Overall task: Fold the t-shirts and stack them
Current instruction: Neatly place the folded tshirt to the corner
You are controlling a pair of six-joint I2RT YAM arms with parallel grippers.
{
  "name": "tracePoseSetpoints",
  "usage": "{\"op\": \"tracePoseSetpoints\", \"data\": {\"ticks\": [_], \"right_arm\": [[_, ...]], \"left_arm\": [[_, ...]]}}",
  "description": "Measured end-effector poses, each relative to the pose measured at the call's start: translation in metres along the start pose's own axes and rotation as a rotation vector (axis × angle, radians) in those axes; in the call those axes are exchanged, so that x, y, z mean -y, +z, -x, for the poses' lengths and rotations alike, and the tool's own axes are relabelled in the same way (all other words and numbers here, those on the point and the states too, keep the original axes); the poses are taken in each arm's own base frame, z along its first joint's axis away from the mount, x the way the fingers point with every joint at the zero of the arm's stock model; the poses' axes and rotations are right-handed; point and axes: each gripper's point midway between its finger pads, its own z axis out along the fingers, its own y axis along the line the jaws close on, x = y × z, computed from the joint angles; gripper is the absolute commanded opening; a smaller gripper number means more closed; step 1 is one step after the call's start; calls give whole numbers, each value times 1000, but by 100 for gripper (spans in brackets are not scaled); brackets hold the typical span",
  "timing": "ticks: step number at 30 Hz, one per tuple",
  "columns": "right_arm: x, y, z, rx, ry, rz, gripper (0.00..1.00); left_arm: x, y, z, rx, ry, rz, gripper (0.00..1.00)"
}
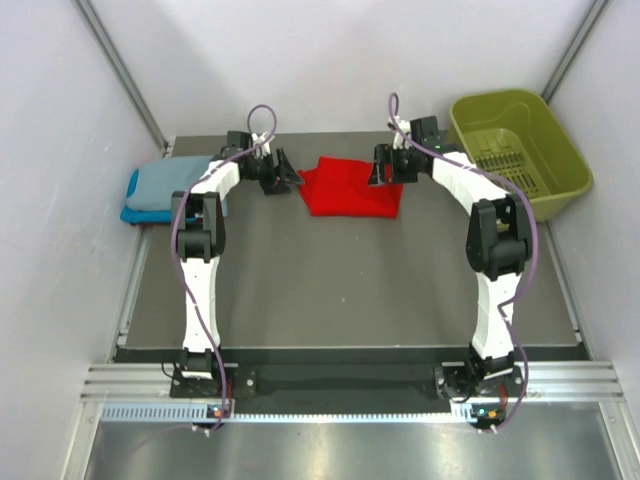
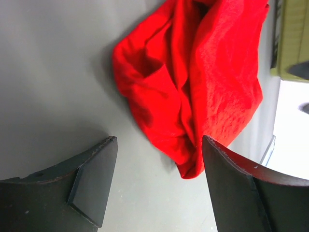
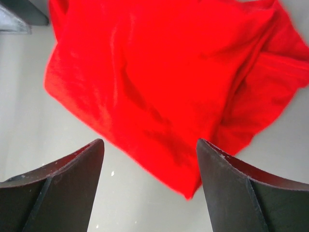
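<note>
Left tool beside red t-shirt, right tool above

red t-shirt: soft matt cloth, creased.
blue t-shirts: matt cloth, smooth.
tabletop: matt grey, smooth.
basket: olive plastic, slight sheen.
left tool fingers: matt black plastic, edges scuffed.

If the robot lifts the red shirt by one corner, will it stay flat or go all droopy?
Probably droopy: the red shirt lies in soft wrinkles, so it looks floppy. Pushed, it would likely bunch up, not slide whole.
</note>
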Motion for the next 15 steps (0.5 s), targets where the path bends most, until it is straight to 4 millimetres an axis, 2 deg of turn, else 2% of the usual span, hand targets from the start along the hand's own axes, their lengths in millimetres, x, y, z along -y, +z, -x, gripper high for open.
{"op": "tracePoseSetpoints", "data": {"ticks": [2, 8, 15], "right_arm": [[4, 13, -7, -23, 17, 11, 78], [22, 49, -45, -123, 73, 10, 78], [25, 53, -43, -116, 78, 16, 78]], "left_arm": [[2, 2, 0, -2, 5, -16, 76], [6, 14, 3, -8, 32, -52, 75], [28, 40, -6, -40, 88, -99, 74]]}}
